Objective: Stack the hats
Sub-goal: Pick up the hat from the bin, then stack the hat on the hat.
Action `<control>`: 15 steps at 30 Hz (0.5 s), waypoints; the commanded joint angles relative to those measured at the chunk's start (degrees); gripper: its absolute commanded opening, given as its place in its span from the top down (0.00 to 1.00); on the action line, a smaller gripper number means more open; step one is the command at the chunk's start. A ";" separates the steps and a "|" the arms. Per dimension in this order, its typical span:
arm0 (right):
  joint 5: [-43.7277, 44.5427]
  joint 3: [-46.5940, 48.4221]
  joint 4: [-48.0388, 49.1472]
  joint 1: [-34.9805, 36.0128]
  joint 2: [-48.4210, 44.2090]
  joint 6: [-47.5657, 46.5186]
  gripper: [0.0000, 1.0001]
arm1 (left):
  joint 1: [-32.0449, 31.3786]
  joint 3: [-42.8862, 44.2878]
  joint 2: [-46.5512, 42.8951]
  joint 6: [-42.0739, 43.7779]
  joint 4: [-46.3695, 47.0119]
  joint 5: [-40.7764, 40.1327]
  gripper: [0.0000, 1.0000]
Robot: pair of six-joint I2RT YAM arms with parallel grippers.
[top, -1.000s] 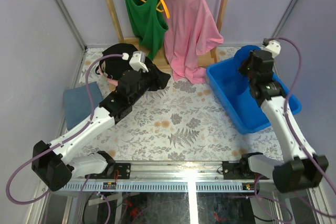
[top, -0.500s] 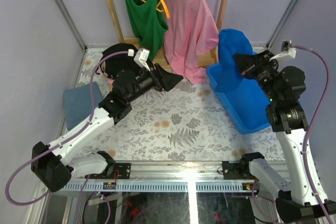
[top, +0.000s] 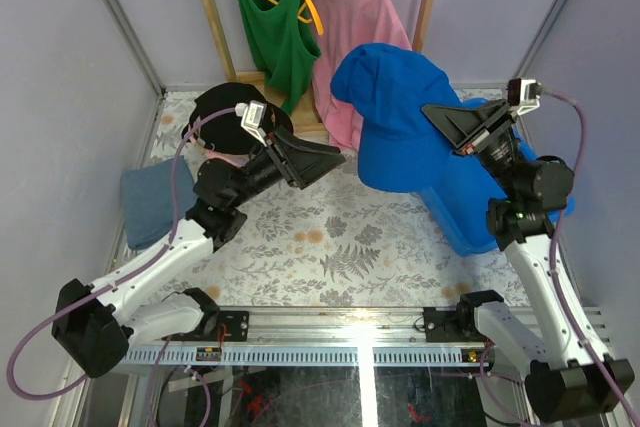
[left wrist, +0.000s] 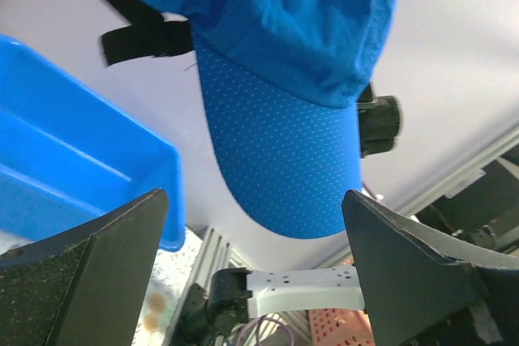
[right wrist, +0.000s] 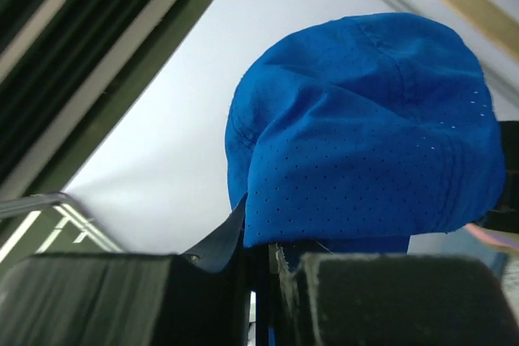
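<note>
The bright blue cap (top: 395, 122) hangs in the air over the right half of the worktop (top: 340, 237). It is pinched at its edge by the right claw (top: 435, 113), whose two fingers are pressed together on the fabric. In the right wrist view the cap (right wrist: 365, 160) rises straight off the tips of that claw (right wrist: 261, 255), and the small perforations in its cloth are visible.

The left claw (top: 325, 165) is raised off the worktop just left of the cap and apart from it, with its fingers spread wide and gripping nothing. In the left wrist view the cap (left wrist: 308, 22) shows beyond the gap between the two spread fingers, its curved brim pointing down and black parts of the right arm showing behind it.

A blue bin (top: 470, 217) stands at the right edge of the worktop, partly under the lifted cap. The cap and the right arm cover most of its inside, so its contents cannot be told. The left wrist view shows only a bare corner of the bin (left wrist: 73, 160).

A black cap (top: 222, 107) lies at the far left corner, partly behind the left arm. A blue-grey pad (top: 150, 202) lies at the left edge. Past the far edge, a green tank top (top: 270, 27) and a pink T-shirt (top: 355, 47) hang on a wooden rack (top: 205, 17).
</note>
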 commanded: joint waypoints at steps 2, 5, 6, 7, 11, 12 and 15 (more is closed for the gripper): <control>-2.75 -2.29 25.28 0.21 2.76 18.38 1.00 | -0.32 -2.20 1.46 -7.97 15.85 1.47 0.10; -2.12 -3.55 29.99 0.26 3.98 22.21 1.00 | -0.34 -3.81 3.37 -11.77 22.36 0.46 0.08; -1.91 -3.99 30.96 0.34 4.24 23.03 1.00 | -0.34 -4.02 4.30 -12.83 24.68 0.44 0.07; -1.71 -4.37 31.92 0.35 4.60 23.76 1.00 | -0.28 -3.90 5.34 -13.81 26.68 0.55 0.07; -1.07 -5.53 36.27 1.03 6.00 26.63 1.00 | -0.34 -3.65 9.69 -18.01 34.18 0.78 0.04; -1.02 -5.62 36.61 1.32 6.14 26.88 1.00 | -0.34 -3.86 10.68 -19.41 36.84 0.71 0.02; -0.91 -6.06 36.53 2.09 6.50 26.35 1.00 | -0.33 -3.12 13.33 -22.12 42.75 1.16 0.01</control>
